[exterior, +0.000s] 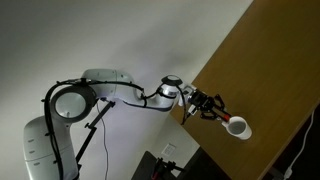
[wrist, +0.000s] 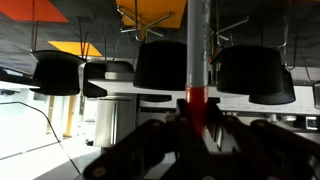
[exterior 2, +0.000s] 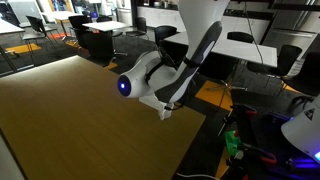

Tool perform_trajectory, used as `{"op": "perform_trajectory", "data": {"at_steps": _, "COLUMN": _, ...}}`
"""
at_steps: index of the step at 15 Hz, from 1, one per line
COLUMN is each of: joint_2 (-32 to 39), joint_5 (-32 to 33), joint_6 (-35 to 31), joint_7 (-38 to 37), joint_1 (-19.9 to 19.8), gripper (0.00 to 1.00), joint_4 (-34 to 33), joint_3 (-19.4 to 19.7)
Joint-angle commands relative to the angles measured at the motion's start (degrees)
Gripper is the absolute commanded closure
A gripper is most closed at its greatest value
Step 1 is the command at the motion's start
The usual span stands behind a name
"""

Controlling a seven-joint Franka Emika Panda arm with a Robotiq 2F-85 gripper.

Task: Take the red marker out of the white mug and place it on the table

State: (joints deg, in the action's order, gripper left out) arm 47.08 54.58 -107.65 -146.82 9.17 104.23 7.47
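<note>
Now red marker (wrist: 197, 97) clamped betw. fingers (exterior: 212, 104); fingers near white mug (exterior: 237, 127).

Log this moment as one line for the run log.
tool: shut on red marker | red marker: out of white mug, not yet on table | white mug: on table, apart from tool

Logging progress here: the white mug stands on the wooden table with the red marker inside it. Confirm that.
Not quite. The white mug does stand on the wooden table, but the red marker is not inside it: the wrist view shows it clamped in the end effector.
</note>
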Motion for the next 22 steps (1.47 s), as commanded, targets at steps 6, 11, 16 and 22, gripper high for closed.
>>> {"op": "perform_trajectory", "data": {"at_steps": 6, "joint_2": -5.7, "joint_5": 4.3, "joint_6": -2.4, "joint_7": -4.2, "joint_1": -0.2, "gripper": 0.94, "joint_4": 1.4, "joint_3": -2.3}}
{"op": "perform_trajectory", "data": {"at_steps": 11, "joint_2": -4.0, "joint_5": 4.2, "joint_6": -9.2, "joint_7": -2.2, "joint_1": 4.8, "gripper": 0.94, "joint_4": -3.9, "joint_3": 2.3}}
{"op": "perform_trajectory", "data": {"at_steps": 16, "joint_2": -3.3, "joint_5": 10.8, "joint_6": -10.8, "joint_7": -1.2, "joint_1": 3.8, "gripper": 0.94, "joint_4": -7.1, "joint_3": -2.3}}
{"op": "perform_trajectory", "data": {"at_steps": 22, "joint_2": -2.2, "joint_5": 18.8, "joint_6": -16.3, "joint_7": 4.0, "joint_1": 3.2, "gripper": 0.94, "joint_4": -9.0, "joint_3": -6.5}}
